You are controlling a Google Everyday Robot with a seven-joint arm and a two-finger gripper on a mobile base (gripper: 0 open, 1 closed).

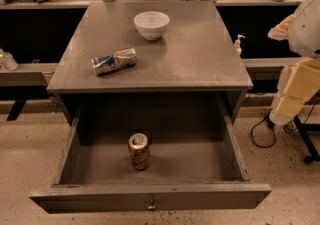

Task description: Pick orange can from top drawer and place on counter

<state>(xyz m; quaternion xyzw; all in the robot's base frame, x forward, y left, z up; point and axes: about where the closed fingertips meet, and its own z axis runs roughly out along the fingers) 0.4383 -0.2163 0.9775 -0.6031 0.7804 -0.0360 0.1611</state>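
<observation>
The orange can [139, 151] stands upright inside the open top drawer [150, 196], a little left of centre, silver top facing up. The drawer is pulled fully out below the counter [200, 59], and its small knob [151, 205] shows at the front panel's centre. My gripper [281, 27] is at the far right edge of the view, beside the counter's right side and well above and away from the can. Its pale yellow fingers [300, 81] hang below its white housing.
A white bowl [151, 24] sits at the back of the counter. A crushed blue-and-silver can [114, 61] lies on its side at the counter's left front. A small pump bottle [238, 44] stands on a ledge to the right. Cables [262, 131] lie on the floor at the right.
</observation>
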